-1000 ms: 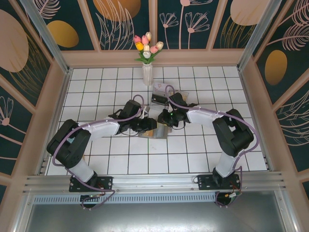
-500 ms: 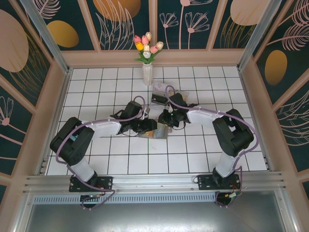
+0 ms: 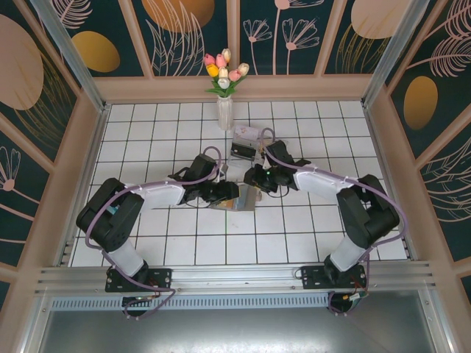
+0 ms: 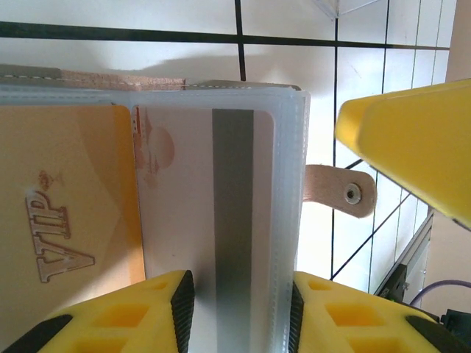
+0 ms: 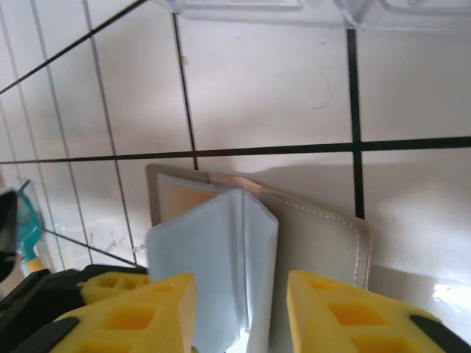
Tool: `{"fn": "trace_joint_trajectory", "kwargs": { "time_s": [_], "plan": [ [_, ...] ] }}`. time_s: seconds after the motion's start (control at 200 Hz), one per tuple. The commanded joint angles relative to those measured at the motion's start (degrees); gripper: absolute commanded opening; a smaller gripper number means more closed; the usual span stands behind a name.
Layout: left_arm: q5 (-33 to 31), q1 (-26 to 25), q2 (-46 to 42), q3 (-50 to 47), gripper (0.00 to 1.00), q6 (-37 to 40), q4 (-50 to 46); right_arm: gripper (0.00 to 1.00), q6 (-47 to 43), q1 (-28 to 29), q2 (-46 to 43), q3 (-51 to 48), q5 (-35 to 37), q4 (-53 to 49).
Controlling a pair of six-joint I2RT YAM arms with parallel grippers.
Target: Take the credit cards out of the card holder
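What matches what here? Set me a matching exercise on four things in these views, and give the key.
Column one:
1. VIP card
2. card beside it
3. closing tab
4. vase

Column two:
A. holds tulips
B. tan-yellow
C. has a grey band running along it
D. sticks out past the card holder edge, with a snap on it

Pairs: 1-B, 2-C, 3-D, 4-A

Vase point(image 3: 224, 114), tray point(image 5: 397, 13) behind card holder point(image 3: 243, 200) — near tiles point(image 3: 221, 246) free
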Motion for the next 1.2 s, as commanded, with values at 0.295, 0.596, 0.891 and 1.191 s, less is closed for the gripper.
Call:
{"fn": "trace_joint_trajectory", "kwargs": {
  "time_s": [0.295,0.596,0.891,1.191],
  "plan": [
    [5.26,-0.38,-1.38,-0.07,0.4,1.52,2.4,0.38,0.82,-0.32,1.92,0.75,-4.01,1.57],
    [2.63,-0.35,-4.22,-1.19,0.42,2.63,0.35,0.36,1.9,-0.89,-1.85,0.39,5.97,-2.3],
    [-1.72,-0.39,-1.88,0.06,0.33,-1.11,-0.18,0.33,1.97,-0.59,-1.72,-0.46,3.54,-1.27],
    [-4.35,-0.4,4.47,3.94,0.2,-2.83,-3.29,0.26,2.66,0.89,1.47,-0.21,0.11,-0.99]
  ]
}}
